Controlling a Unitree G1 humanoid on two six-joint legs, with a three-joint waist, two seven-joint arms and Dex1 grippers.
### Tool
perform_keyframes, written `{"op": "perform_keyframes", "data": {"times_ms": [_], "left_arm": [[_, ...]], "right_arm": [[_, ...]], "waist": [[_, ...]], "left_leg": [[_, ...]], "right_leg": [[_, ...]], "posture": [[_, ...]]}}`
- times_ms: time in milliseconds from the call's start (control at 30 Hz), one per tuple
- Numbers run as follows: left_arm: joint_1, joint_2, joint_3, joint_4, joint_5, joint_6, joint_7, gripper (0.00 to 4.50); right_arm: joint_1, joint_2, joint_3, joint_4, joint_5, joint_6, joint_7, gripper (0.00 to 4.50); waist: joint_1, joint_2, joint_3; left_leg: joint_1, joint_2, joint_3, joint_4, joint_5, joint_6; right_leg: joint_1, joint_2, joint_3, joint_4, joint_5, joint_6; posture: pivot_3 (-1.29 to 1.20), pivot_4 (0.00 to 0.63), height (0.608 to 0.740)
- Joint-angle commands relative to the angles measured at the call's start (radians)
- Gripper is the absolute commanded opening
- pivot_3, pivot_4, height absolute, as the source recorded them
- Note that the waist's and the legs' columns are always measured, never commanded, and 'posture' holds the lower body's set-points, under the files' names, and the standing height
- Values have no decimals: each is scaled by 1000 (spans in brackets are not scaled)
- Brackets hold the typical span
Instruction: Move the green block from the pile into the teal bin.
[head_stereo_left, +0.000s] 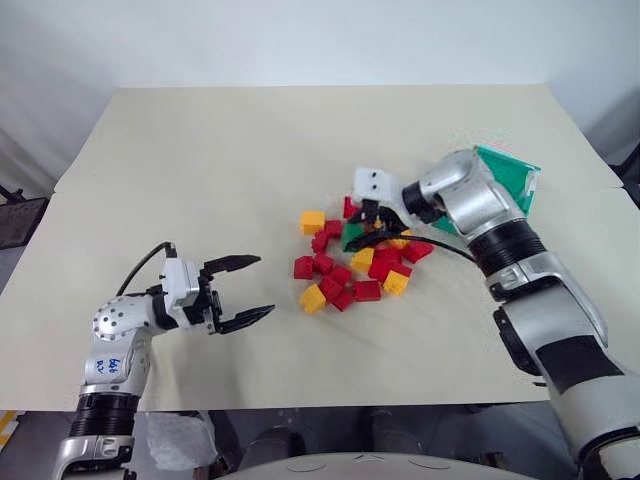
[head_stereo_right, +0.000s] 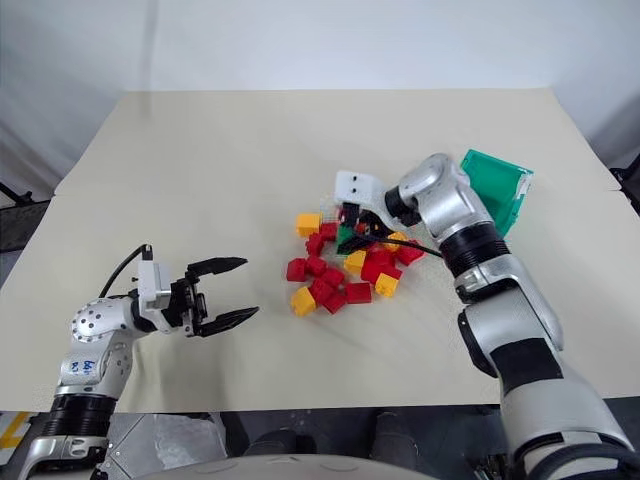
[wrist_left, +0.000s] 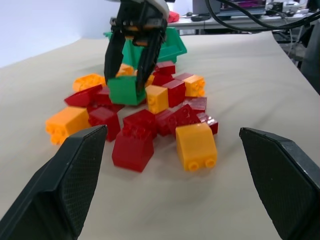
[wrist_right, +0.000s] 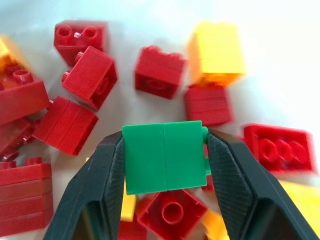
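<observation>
Now my right end effector (wrist_right: 165, 165) clamps the green block (wrist_right: 164, 156) just above the pile (wrist_left: 145, 117), so next I should carry it to the teal bin (head_stereo_left: 510, 175), left end effector (head_stereo_left: 245, 290) spread idle.

Head pair downward over table (head_stereo_left: 250, 150); wrist views close on pile (wrist_left: 145, 115).

Blue handwritten marks on left arm (head_stereo_left: 108, 362), illegible.

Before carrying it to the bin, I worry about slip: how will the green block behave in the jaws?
The green block looks rigid, so it likely won't deform. Its glossy flat sides may slide. Small and plastic, probably light.
</observation>
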Motion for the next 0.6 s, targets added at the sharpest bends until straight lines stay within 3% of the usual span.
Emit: {"op": "perform_keyframes", "data": {"times_ms": [33,367,600], "left_arm": [[-30,-14,-17,-38,-10,14,13,4500],[-169,-130,-141,-59,35,99,97,4500],[-328,-217,-219,35,191,111,256,4500]], "right_arm": [[18,-55,-97,-146,61,81,-20,2055],[209,-317,-373,-301,86,216,-301,2055],[255,-345,-458,-160,89,172,-512,2055]], "waist": [[0,0,0],[31,0,0],[27,0,0]], "left_leg": [[0,0,0,0,0,0],[-1,-1,1,0,0,1],[1,-1,6,0,1,2]], "right_leg": [[0,0,0,0,0,0],[0,-1,0,-1,0,0],[0,0,-4,0,1,1]], "posture": [[0,150,740],[0,150,740],[0,150,740]]}}
